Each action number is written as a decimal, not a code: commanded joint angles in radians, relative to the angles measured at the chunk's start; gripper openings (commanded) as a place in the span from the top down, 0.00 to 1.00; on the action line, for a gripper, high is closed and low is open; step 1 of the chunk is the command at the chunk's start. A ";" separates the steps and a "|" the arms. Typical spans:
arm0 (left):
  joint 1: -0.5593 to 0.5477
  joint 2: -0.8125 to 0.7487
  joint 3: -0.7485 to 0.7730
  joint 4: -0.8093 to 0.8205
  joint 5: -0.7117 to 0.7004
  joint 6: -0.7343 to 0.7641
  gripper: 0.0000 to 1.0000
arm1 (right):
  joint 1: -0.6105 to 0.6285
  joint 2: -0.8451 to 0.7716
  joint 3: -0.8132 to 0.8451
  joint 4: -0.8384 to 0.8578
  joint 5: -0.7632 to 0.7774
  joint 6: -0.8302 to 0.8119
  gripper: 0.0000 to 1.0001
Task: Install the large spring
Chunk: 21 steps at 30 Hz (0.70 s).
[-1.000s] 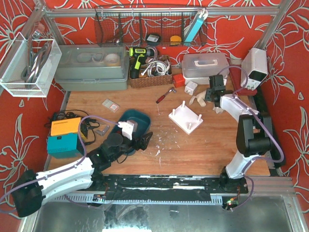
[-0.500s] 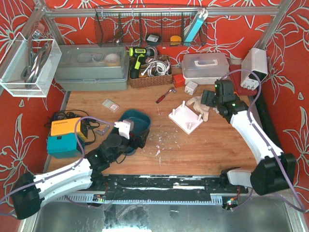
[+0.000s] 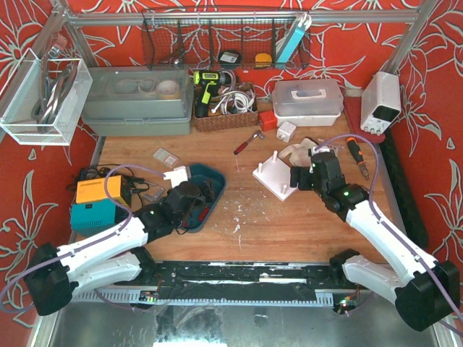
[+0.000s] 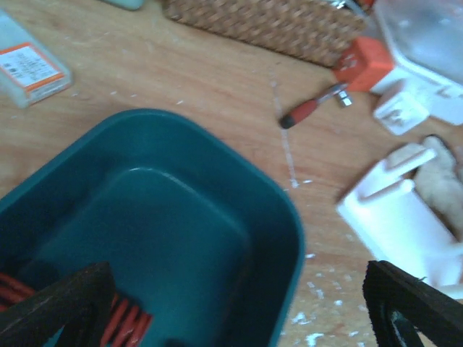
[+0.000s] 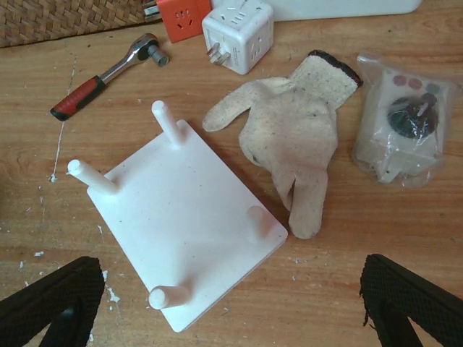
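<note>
An orange-red coil spring (image 4: 123, 324) lies in the teal bin (image 4: 282, 217) at its near left; only a few coils show. My left gripper (image 4: 231, 318) is open above the bin, its fingers (image 4: 65, 303) wide apart, and holds nothing. In the top view it (image 3: 199, 206) sits over the bin (image 3: 217, 181). The white plate (image 5: 184, 231) with several upright pegs lies flat on the table. My right gripper (image 5: 231, 311) is open and empty well above the plate. In the top view it (image 3: 298, 178) is at the plate's (image 3: 275, 177) right side.
A ratchet (image 5: 108, 76) lies behind and left of the plate; a white plug cube (image 5: 237, 27), a work glove (image 5: 289, 144) and a bagged part (image 5: 405, 123) lie behind and right of the plate. A wicker basket (image 3: 224, 116) and boxes line the back. An orange and teal device (image 3: 98, 202) stands left of the bin.
My right arm has swung from the back right to the white plate. My left gripper has moved back from the bin's right rim to over the bin.
</note>
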 commanded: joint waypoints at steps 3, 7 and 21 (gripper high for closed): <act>0.046 0.043 0.072 -0.290 -0.047 -0.431 0.28 | 0.019 -0.060 -0.055 0.085 0.068 -0.020 0.03; 0.081 0.069 0.113 -0.388 -0.006 -0.554 0.43 | 0.022 -0.064 -0.077 0.103 0.075 -0.020 0.03; 0.093 0.275 0.127 -0.397 0.074 -0.701 0.54 | 0.039 -0.026 -0.086 0.132 0.057 -0.021 0.04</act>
